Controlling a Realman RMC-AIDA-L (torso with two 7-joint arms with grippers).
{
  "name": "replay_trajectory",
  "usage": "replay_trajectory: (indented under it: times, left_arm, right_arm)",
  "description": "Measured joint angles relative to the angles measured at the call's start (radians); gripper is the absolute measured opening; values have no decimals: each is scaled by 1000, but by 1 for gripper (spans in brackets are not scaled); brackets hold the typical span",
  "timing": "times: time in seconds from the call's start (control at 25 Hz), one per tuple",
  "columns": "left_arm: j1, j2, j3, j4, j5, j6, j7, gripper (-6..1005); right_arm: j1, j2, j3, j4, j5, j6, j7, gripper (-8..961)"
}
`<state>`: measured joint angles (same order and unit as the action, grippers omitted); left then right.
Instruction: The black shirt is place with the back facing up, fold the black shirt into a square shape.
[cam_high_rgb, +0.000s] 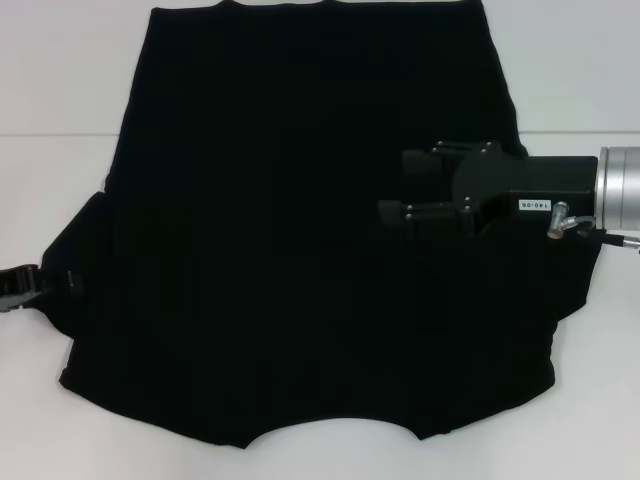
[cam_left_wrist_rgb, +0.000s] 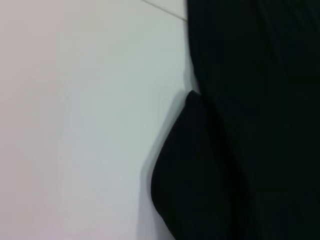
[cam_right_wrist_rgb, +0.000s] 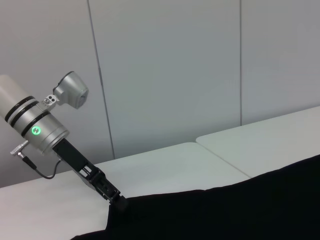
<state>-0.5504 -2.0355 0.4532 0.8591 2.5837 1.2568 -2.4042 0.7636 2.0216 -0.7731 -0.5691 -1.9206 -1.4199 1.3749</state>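
The black shirt (cam_high_rgb: 300, 230) lies spread flat on the white table (cam_high_rgb: 60, 80), hem at the far side and neckline toward me. No lettering shows on its upper side. My right gripper (cam_high_rgb: 393, 185) hovers over the shirt's right part, open, its two fingers pointing left with nothing between them. My left gripper (cam_high_rgb: 15, 285) sits at the picture's left edge, right against the tip of the left sleeve (cam_high_rgb: 75, 265). The right wrist view shows that left gripper (cam_right_wrist_rgb: 116, 201) meeting the shirt's edge (cam_right_wrist_rgb: 165, 200). The left wrist view shows the sleeve (cam_left_wrist_rgb: 190, 175) lying on the table.
White tabletop (cam_left_wrist_rgb: 75, 125) surrounds the shirt on the left, right and far sides. A seam (cam_right_wrist_rgb: 220, 157) joins two table sections. Grey wall panels (cam_right_wrist_rgb: 165, 75) stand behind the table.
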Motion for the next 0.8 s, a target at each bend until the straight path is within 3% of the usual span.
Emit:
replay_trajectory:
  times: [0.16, 0.6, 0.8]
  left_arm:
    - [-1, 0, 14, -1, -6, 0, 36, 666]
    - [-12, -1, 42, -9, 0, -21, 48, 443]
    - [-13, -1, 42, -9, -1, -34, 48, 169]
  right_arm:
    - [-1, 0, 0, 0, 0, -1, 1, 878]
    - [-4, 0, 0, 0, 0, -1, 1, 878]
    - [-5, 0, 0, 0, 0, 0, 1, 877]
